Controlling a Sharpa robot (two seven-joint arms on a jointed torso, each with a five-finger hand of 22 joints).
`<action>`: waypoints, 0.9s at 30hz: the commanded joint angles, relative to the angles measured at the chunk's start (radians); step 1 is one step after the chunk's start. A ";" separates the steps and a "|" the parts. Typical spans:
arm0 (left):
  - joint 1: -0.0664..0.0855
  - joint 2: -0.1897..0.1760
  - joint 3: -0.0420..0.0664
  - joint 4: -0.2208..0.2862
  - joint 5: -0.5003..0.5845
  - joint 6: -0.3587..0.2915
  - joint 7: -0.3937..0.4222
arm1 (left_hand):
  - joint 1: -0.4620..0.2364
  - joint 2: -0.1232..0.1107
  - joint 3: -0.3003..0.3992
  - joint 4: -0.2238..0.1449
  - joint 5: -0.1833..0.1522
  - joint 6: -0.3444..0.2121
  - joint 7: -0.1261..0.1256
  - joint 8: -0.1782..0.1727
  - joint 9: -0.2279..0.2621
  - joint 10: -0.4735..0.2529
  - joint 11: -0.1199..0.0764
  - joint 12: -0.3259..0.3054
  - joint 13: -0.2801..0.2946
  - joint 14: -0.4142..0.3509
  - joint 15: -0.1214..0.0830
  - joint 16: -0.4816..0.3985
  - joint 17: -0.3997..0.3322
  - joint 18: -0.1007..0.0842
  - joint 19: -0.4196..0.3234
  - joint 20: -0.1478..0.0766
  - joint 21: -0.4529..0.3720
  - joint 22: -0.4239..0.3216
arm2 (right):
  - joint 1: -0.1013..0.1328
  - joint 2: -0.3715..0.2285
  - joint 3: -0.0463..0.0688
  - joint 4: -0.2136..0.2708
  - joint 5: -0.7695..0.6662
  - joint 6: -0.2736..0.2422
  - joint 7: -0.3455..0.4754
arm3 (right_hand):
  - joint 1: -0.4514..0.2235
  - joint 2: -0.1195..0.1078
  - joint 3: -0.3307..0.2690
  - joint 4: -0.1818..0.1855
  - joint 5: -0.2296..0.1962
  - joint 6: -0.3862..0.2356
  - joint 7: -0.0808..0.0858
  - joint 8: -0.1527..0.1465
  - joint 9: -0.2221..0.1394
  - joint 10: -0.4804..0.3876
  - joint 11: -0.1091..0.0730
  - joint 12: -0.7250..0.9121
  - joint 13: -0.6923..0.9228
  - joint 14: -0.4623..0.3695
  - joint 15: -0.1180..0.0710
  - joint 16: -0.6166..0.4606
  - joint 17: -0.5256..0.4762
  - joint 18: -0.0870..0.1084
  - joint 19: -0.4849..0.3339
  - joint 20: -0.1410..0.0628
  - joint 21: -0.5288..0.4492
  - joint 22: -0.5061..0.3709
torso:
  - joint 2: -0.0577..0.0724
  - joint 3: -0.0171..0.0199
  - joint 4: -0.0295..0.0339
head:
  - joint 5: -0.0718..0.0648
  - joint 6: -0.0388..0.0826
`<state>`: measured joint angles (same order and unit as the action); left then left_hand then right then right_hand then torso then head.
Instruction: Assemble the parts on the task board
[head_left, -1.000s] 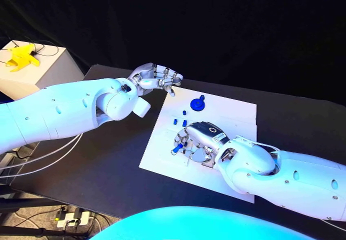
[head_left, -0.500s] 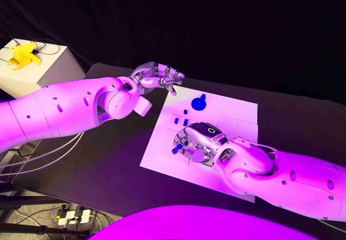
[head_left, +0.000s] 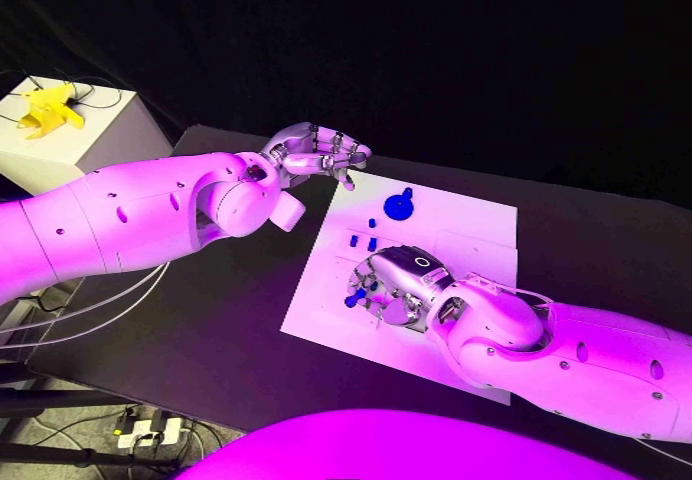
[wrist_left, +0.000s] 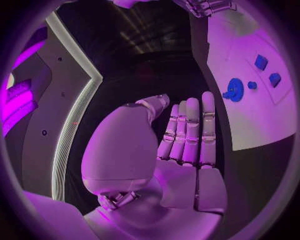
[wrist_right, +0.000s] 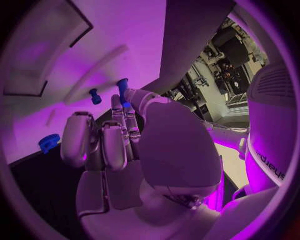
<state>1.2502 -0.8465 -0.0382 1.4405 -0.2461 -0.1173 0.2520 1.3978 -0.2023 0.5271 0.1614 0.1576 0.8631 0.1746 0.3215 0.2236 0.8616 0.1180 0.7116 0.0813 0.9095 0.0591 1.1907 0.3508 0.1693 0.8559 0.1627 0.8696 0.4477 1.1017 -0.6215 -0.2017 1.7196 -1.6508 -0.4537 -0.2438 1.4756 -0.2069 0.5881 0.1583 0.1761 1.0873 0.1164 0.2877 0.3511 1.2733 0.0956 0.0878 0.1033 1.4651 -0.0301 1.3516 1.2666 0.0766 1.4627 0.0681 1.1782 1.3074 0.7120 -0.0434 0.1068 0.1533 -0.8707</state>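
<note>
Apparently the right robot hand (head_left: 392, 290) is pinching a blue peg (head_left: 355, 297) over the white board (head_left: 459, 222), needing upright seating, while the left robot hand (head_left: 315, 153) is idling released beside it.

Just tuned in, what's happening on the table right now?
The right robot hand is low over the white task board, pinching a small blue peg at its fingertips. The left robot hand hovers empty off the board's far corner. A round blue knob-like part and small blue pieces sit on the board.
</note>
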 joint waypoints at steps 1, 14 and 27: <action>0.001 0.002 0.001 0.003 -0.001 0.013 0.006 | 0.004 0.004 -0.005 0.001 0.001 0.007 0.003 -0.004 -0.001 0.006 0.000 -0.003 -0.001 0.002 -0.001 -0.003 -0.001 0.013 0.008 -0.001 -0.003 -0.002 | -0.002 0.001 -0.001 -0.005 -0.029 0.034 -0.025 | 0.001 0.010 0.033 -0.030 0.004 0.001 0.003 0.005 0.002 0.059 -0.050 0.003 0.002 0.042 -0.005 -0.003 -0.002 -0.010 0.032 -0.006 -0.003 0.116 | 0.000 0.0000 0.0000 | 0.000 0.000; 0.001 0.002 0.001 0.003 -0.001 0.013 0.005 | 0.004 0.004 -0.005 0.001 0.001 0.007 0.003 -0.004 -0.001 0.006 0.000 -0.003 -0.001 0.002 -0.001 -0.003 -0.001 0.013 0.008 -0.001 -0.003 -0.002 | -0.005 0.019 -0.006 -0.020 -0.008 0.059 0.010 | -0.071 -0.023 0.007 -0.048 0.093 -0.039 0.014 -0.004 0.013 0.023 -0.036 -0.025 0.000 0.036 0.007 -0.014 -0.018 -0.004 0.020 0.003 -0.041 0.109 | 0.000 -0.0002 0.0004 | 0.000 0.001; 0.001 0.001 0.001 0.004 -0.001 0.011 0.000 | 0.005 0.002 -0.008 0.003 0.001 0.003 0.004 -0.009 -0.002 0.005 0.001 -0.007 -0.001 0.001 -0.001 -0.004 -0.001 0.013 0.008 -0.001 -0.005 -0.002 | -0.005 0.019 -0.010 -0.023 0.030 0.073 0.071 | -0.091 -0.076 -0.005 -0.065 0.089 -0.098 0.029 -0.051 -0.004 -0.107 -0.007 -0.027 -0.028 0.026 0.031 -0.027 -0.040 0.008 -0.003 0.023 -0.125 0.083 | 0.000 0.0004 -0.0011 | 0.003 -0.002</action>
<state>1.2501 -0.8470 -0.0382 1.4418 -0.2463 -0.1174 0.2506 1.3978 -0.2023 0.5242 0.1643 0.1576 0.8631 0.1746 0.3168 0.2226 0.8616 0.1180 0.7116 0.0813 0.9095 0.0591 1.1907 0.3508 0.1692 0.8559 0.1627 0.8696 0.4468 1.0996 -0.6020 -0.2088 1.6976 -1.6382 -0.4238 -0.2077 1.3843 -0.2718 0.5823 0.0983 0.2707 0.9952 0.1441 0.2395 0.3478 1.1717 0.0875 0.0628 0.0757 1.4647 -0.0053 1.3282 1.2295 0.0768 1.4607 0.0882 1.0588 1.3080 0.7117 -0.0440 0.1067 0.1558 -0.8708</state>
